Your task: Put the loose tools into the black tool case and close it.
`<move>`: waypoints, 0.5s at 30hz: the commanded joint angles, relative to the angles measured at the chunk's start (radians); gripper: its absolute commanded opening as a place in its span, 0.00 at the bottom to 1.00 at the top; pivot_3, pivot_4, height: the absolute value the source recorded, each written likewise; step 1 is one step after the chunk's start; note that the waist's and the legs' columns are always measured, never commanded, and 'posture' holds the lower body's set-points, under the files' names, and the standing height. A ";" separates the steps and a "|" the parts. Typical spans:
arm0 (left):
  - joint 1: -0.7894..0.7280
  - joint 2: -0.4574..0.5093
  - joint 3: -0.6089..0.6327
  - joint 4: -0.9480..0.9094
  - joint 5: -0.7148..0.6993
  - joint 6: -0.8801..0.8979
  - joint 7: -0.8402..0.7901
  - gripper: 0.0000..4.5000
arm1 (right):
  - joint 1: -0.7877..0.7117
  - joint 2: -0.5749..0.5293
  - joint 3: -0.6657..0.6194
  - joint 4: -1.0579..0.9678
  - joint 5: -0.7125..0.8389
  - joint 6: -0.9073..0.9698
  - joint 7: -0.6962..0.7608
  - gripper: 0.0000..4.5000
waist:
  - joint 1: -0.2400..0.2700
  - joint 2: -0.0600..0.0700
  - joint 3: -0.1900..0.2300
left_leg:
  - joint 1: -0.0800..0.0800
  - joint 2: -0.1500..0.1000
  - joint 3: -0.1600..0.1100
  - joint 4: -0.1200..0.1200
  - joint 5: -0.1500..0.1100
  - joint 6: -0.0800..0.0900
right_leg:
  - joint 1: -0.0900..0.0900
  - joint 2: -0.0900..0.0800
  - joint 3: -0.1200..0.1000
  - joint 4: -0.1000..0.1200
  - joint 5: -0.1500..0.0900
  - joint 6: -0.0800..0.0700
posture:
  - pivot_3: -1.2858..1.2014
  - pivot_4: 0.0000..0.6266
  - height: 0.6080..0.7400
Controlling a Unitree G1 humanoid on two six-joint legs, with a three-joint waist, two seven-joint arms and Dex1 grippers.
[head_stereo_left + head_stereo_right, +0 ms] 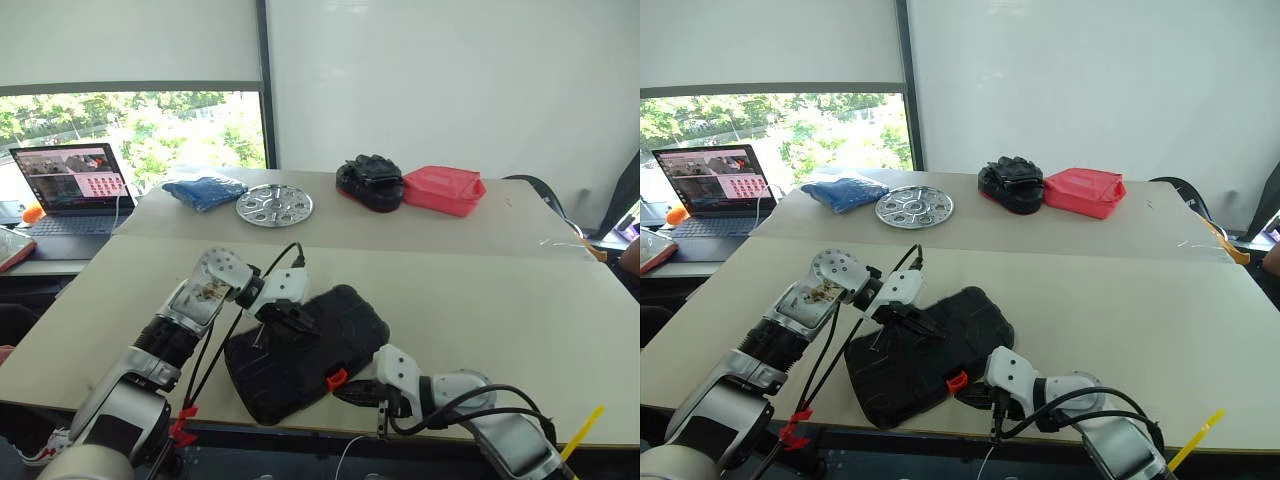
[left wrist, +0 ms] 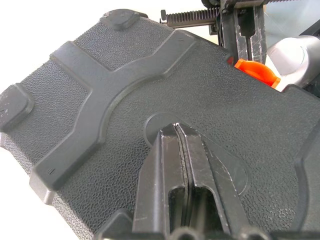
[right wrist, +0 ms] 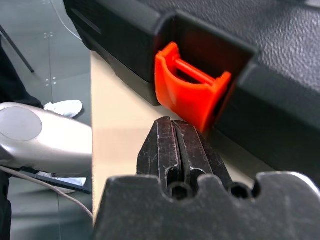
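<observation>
**Case shut, latch not yet down**

The black tool case [image 1: 305, 350] lies lid-down-closed at the near edge of the table [image 1: 480, 290]. My left gripper [image 2: 178, 131] rests on its textured lid, fingers pressed together. My right gripper [image 3: 175, 125], fingers also pressed together, sits just near of the orange latch [image 3: 192, 92]. From above the latch is an orange dot; my right wrist view shows it sticking out, unclipped.
</observation>
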 commanded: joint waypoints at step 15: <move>0.115 0.167 0.154 -0.086 -0.120 0.226 -0.048 0.20 | 0.160 -0.270 -0.353 -0.269 0.228 0.119 0.101 0.21 | -0.018 0.000 0.000 | -0.003 0.001 -0.002 -0.006 0.000 0.000 | -0.006 -0.001 0.003 -0.002 -0.001 0.000 | 0.52 0.24 1.00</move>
